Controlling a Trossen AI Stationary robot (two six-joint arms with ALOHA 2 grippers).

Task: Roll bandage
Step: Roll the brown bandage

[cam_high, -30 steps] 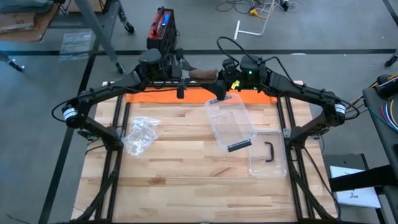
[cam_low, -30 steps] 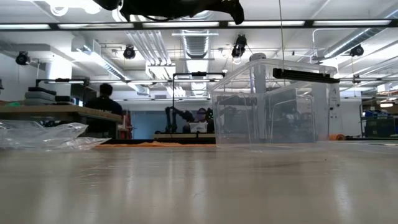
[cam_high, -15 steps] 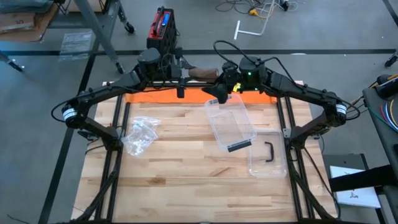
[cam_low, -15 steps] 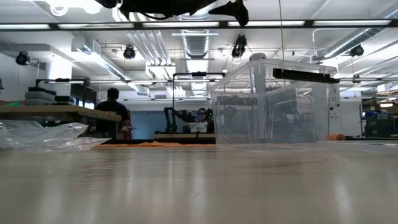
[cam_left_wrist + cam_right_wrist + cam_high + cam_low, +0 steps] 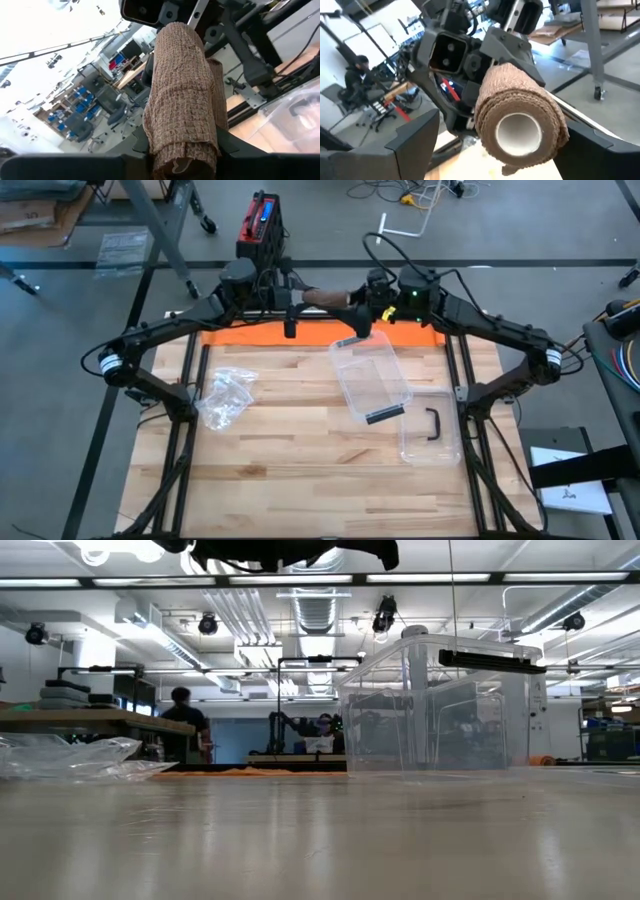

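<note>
Left gripper (image 5: 296, 298) clamps the bandage roll (image 5: 326, 298) in the air, past the far rim of the clear bin (image 5: 371, 377). Right gripper (image 5: 362, 302) at the roll's free end, fingers spread wide, seemingly not gripping. Risk: loose wrap unwinds if it closes off-centre. Right wrist view shows the hollow core (image 5: 519, 131); high view doesn't.
</note>
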